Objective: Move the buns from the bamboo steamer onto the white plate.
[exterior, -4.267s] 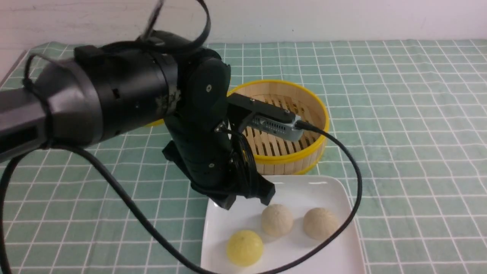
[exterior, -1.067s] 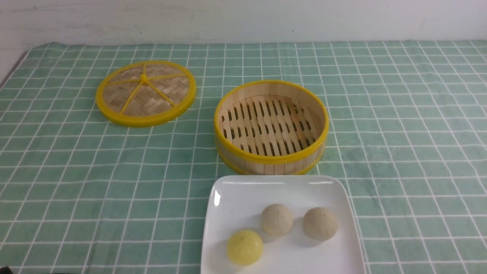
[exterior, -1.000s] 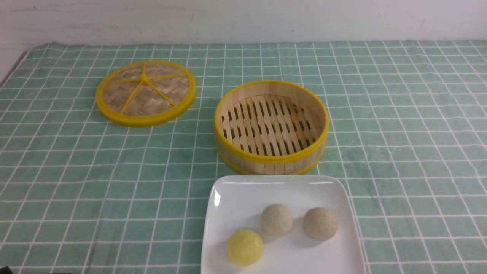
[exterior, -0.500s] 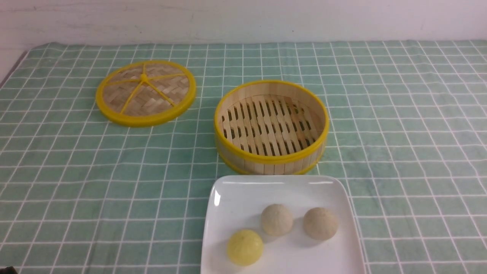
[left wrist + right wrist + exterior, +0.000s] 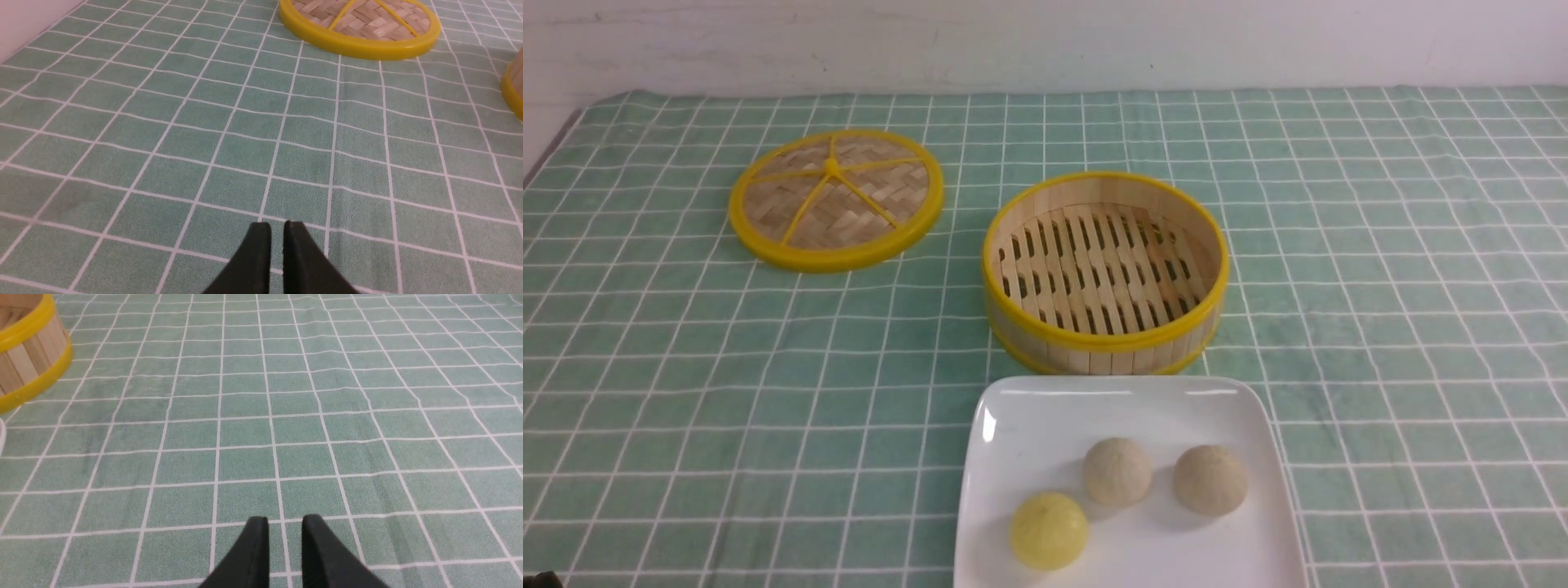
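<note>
Three buns lie on the white plate (image 5: 1045, 425) at the front: a pale yellow bun (image 5: 1048, 530), a beige bun (image 5: 1117, 471) in the middle and another beige bun (image 5: 1210, 479) to its right. Behind the plate stands the bamboo steamer (image 5: 1103, 343), with only its slatted floor showing inside. Neither arm appears in the front view. My left gripper (image 5: 277, 228) hangs low over bare cloth, fingers nearly touching, holding nothing. My right gripper (image 5: 284, 522) is also over bare cloth, fingers close together and empty, with the steamer's wall (image 5: 28, 359) off to one side.
The flat woven lid (image 5: 836, 198) with yellow rim and spokes lies on the green checked tablecloth (image 5: 1380, 286) at the back left, also seen as the lid (image 5: 359, 24) in the left wrist view. A white wall runs behind the table.
About four seconds ago my left arm hung over the plate's back left corner; it has since pulled back out of the front view. Over the last second nothing has moved.
</note>
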`<act>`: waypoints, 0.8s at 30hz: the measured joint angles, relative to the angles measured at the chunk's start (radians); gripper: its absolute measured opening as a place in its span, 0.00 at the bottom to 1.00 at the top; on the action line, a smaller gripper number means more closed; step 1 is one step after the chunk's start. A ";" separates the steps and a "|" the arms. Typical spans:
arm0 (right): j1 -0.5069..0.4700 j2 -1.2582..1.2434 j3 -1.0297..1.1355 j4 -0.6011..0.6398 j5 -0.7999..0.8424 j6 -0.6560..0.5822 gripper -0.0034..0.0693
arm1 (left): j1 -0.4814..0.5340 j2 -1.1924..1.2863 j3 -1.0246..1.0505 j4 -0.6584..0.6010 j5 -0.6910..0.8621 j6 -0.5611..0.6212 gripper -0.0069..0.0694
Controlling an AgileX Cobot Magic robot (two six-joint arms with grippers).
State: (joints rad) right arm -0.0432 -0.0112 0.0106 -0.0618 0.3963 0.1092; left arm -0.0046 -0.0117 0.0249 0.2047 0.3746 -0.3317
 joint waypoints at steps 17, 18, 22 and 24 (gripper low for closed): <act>0.000 0.000 0.000 -0.001 0.000 0.000 0.28 | 0.000 0.000 0.000 0.001 0.000 0.000 0.22; 0.000 0.000 0.000 -0.001 0.000 0.000 0.28 | 0.000 0.000 0.000 0.001 0.000 0.000 0.22; 0.000 0.000 0.000 -0.001 0.000 0.000 0.29 | 0.000 0.000 0.000 0.001 0.000 0.000 0.22; 0.000 0.000 0.000 -0.001 0.000 0.000 0.29 | 0.000 0.000 0.000 0.001 0.000 0.000 0.23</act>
State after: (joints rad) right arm -0.0432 -0.0112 0.0106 -0.0628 0.3963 0.1092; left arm -0.0046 -0.0117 0.0249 0.2061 0.3749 -0.3317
